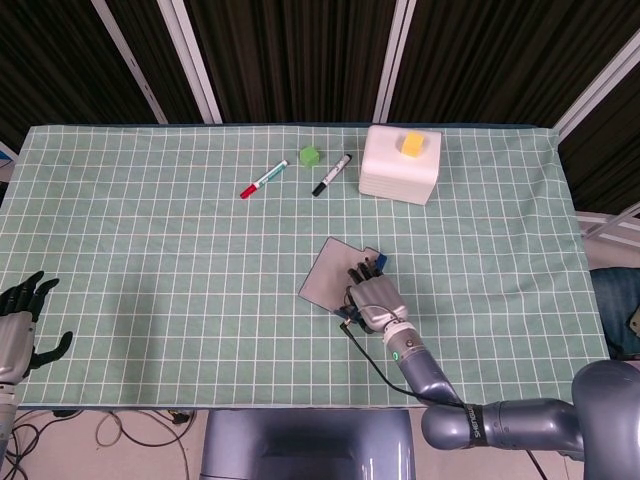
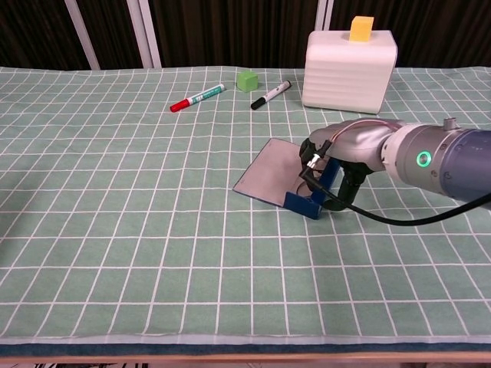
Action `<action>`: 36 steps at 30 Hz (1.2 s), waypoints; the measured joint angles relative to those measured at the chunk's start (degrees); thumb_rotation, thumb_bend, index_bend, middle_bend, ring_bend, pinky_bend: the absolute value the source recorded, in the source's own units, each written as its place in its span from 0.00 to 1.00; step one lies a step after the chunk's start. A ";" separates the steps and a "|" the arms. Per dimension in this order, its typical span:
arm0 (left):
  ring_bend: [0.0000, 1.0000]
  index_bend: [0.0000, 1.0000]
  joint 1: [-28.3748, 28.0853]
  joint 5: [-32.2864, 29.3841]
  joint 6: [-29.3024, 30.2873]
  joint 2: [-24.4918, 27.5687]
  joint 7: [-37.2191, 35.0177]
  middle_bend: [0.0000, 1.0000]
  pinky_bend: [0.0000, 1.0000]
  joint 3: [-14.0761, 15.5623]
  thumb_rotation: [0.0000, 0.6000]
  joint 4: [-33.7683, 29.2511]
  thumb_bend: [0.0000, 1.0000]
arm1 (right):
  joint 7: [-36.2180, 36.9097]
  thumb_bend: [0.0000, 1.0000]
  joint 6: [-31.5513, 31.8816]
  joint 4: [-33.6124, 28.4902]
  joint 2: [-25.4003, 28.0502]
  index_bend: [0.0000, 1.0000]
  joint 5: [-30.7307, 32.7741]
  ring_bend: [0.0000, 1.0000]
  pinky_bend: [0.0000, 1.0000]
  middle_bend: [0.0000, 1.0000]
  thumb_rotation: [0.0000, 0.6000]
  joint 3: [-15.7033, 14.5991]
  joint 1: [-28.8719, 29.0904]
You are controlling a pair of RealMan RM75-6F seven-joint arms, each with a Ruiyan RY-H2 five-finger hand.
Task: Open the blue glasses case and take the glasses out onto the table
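The blue glasses case [image 1: 378, 263] [image 2: 307, 204] lies open at mid-table, its grey lid [image 1: 328, 272] [image 2: 268, 182] flat on the cloth to the left. My right hand [image 1: 370, 295] [image 2: 337, 157] sits on top of the case body, with fingers curled down over its blue wall and gripping it. The hand hides most of the inside of the case, so only part of a round glasses rim is visible beside the fingers. My left hand [image 1: 18, 325] hangs off the table's near-left corner, fingers spread and holding nothing; only the head view shows it.
At the back stands a white box [image 1: 400, 170] [image 2: 349, 73] with a yellow block [image 1: 411, 144] on top. A green cube [image 1: 309, 156], a red marker [image 1: 263, 180] and a black marker [image 1: 331, 174] lie left of it.
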 measured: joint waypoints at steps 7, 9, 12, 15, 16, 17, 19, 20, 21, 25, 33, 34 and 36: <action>0.00 0.12 -0.01 -0.18 -0.01 0.01 0.12 0.00 0.00 -0.05 1.00 -0.06 0.31 | -2.64 0.45 0.61 -2.35 1.09 0.38 1.62 0.00 0.19 0.05 1.00 -0.75 1.06; 0.00 0.12 0.00 -0.19 0.01 0.00 0.14 0.00 0.00 -0.04 1.00 -0.06 0.31 | -3.33 0.51 0.84 -2.86 1.30 0.35 2.00 0.00 0.19 0.05 1.00 -0.89 1.43; 0.00 0.12 0.00 -0.27 0.00 0.03 0.13 0.00 0.00 -0.07 1.00 -0.10 0.31 | -4.64 0.62 1.04 -3.42 1.67 0.32 2.86 0.00 0.19 0.04 1.00 -1.10 2.13; 0.00 0.12 -0.01 -0.29 -0.04 0.07 0.08 0.00 0.00 -0.08 1.00 -0.13 0.31 | -5.93 0.70 1.26 -4.02 2.11 0.32 4.39 0.00 0.19 0.04 1.00 -1.25 2.92; 0.00 0.12 -0.01 -0.29 -0.06 0.08 0.08 0.00 0.00 -0.07 1.00 -0.12 0.31 | -6.12 0.73 1.31 -4.18 2.24 0.32 4.82 0.00 0.19 0.04 1.00 -1.27 3.10; 0.00 0.12 -0.02 -0.31 -0.09 0.08 0.08 0.00 0.00 -0.07 1.00 -0.12 0.31 | -6.29 0.75 1.36 -4.34 2.36 0.32 5.22 0.00 0.19 0.04 1.00 -1.28 3.26; 0.00 0.12 -0.02 -0.31 -0.11 0.11 0.05 0.00 0.00 -0.07 1.00 -0.14 0.31 | -6.83 0.79 1.39 -4.71 2.74 0.32 6.08 0.00 0.19 0.03 1.00 -1.43 3.62; 0.00 0.12 -0.02 -0.31 -0.10 0.11 0.02 0.00 0.00 -0.08 1.00 -0.14 0.31 | -7.11 0.80 1.39 -4.90 2.94 0.32 6.48 0.00 0.19 0.03 1.00 -1.53 3.79; 0.00 0.12 -0.01 -0.32 -0.09 0.11 0.00 0.00 0.00 -0.09 1.00 -0.14 0.31 | -7.34 0.81 1.37 -5.13 3.16 0.32 6.89 0.00 0.19 0.03 1.00 -1.62 3.95; 0.00 0.12 0.00 -0.34 -0.05 0.15 -0.01 0.00 0.00 -0.10 1.00 -0.18 0.31 | -7.86 0.81 1.21 -6.71 4.40 0.32 8.83 0.00 0.19 0.03 1.00 -1.96 4.52; 0.00 0.12 0.05 -0.42 0.06 0.10 0.04 0.00 0.00 -0.14 1.00 -0.17 0.31 | -8.51 0.81 2.20 -10.18 6.82 0.37 9.08 0.00 0.19 0.03 1.00 -3.62 4.89; 0.00 0.12 0.05 -0.41 0.10 0.08 0.09 0.00 0.00 -0.14 1.00 -0.17 0.31 | -8.54 0.81 2.48 -10.76 7.22 0.38 9.02 0.00 0.19 0.03 1.00 -4.01 4.87; 0.00 0.12 0.07 -0.40 0.17 0.05 0.11 0.00 0.00 -0.15 1.00 -0.18 0.31 | -8.48 0.81 2.77 -11.25 7.46 0.39 8.85 0.00 0.19 0.03 1.00 -4.30 4.80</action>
